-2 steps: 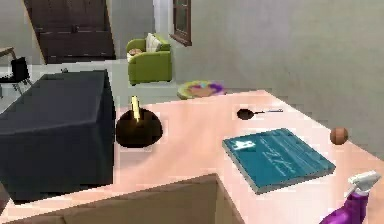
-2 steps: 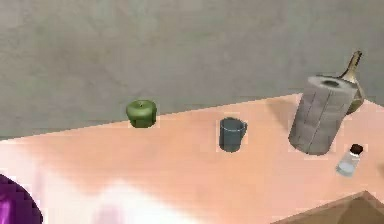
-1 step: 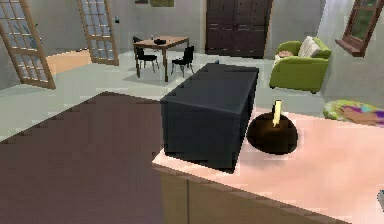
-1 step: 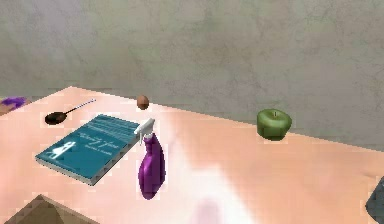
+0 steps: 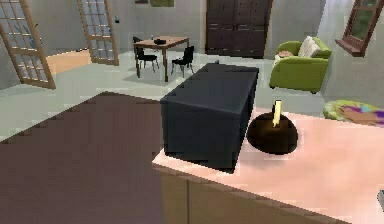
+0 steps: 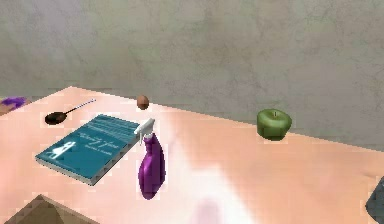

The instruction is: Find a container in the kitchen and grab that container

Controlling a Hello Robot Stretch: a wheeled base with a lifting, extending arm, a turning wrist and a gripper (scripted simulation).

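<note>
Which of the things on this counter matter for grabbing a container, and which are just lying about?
Possibly for the job: purple spray bottle; dark round bowl.
Just lying about: blue book; green apple; dark spoon; black box.

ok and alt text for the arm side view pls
A pale pink countertop against a grey wall, with a purple spray bottle standing near the front beside a teal book lying flat. Farther back are a dark spoon, a small brown round object and a green apple.
</note>
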